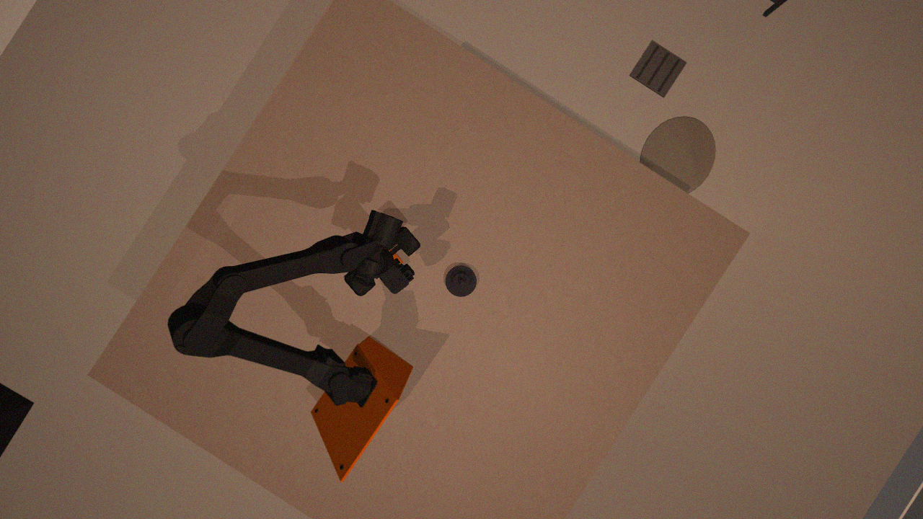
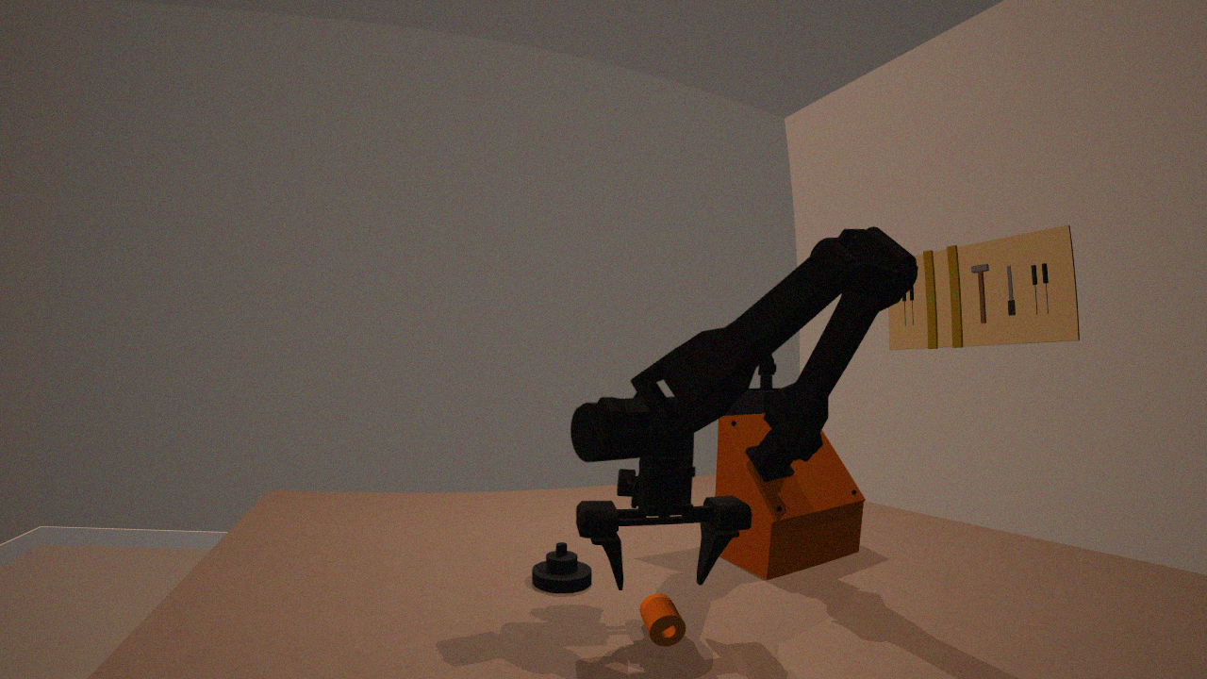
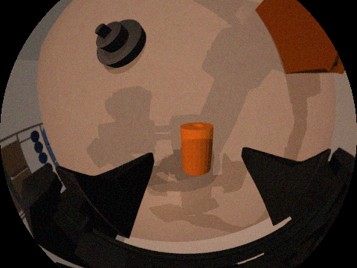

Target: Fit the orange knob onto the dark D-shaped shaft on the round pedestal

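The orange knob (image 1: 398, 259) (image 2: 657, 609) (image 3: 197, 154) lies on its side on the table, mostly hidden by the arm in the top view. One end with its hole shows in the exterior view. The round dark pedestal (image 1: 452, 288) (image 2: 561, 579) (image 3: 131, 46) stands upright away from the knob, with its bare shaft (image 2: 561, 548) (image 3: 103, 30) on top. The shaft's flat side cannot be made out. My gripper (image 2: 660, 586) (image 3: 199, 155) is open and empty, pointing down above the knob. In the wrist view the knob lies between the two fingertips, lengthwise across the opening direction.
The arm's orange wedge-shaped base (image 1: 368, 419) (image 2: 814, 540) (image 3: 305, 41) stands on the table (image 1: 548, 322) (image 2: 338, 573), on the far side of the gripper in the exterior view. A tool board (image 2: 1059, 287) hangs on the wall behind. Arm shadows cross the tabletop around the knob.
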Robot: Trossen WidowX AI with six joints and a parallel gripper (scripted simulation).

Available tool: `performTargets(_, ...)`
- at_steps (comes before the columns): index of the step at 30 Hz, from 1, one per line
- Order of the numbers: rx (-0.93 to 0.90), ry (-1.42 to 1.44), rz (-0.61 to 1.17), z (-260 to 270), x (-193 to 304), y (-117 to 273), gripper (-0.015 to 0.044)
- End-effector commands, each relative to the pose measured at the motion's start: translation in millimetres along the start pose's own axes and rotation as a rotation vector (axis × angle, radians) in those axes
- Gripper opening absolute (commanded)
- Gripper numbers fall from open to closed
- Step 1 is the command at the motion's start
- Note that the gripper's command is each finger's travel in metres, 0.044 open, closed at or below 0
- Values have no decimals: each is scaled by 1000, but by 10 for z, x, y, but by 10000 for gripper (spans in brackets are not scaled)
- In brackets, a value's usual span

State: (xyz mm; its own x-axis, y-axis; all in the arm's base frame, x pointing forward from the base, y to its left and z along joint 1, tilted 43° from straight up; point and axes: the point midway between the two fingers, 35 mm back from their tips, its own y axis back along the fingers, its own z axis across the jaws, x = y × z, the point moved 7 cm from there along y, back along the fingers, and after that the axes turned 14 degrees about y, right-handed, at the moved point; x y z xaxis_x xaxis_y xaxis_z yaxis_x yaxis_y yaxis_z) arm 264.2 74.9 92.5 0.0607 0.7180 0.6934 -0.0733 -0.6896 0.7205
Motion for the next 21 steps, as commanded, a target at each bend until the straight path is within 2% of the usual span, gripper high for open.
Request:
performTargets(1, 8, -12, -5, -18, -25, -66, 440)
performTargets(21, 9, -12, -4, -17, -35, -392, 440)
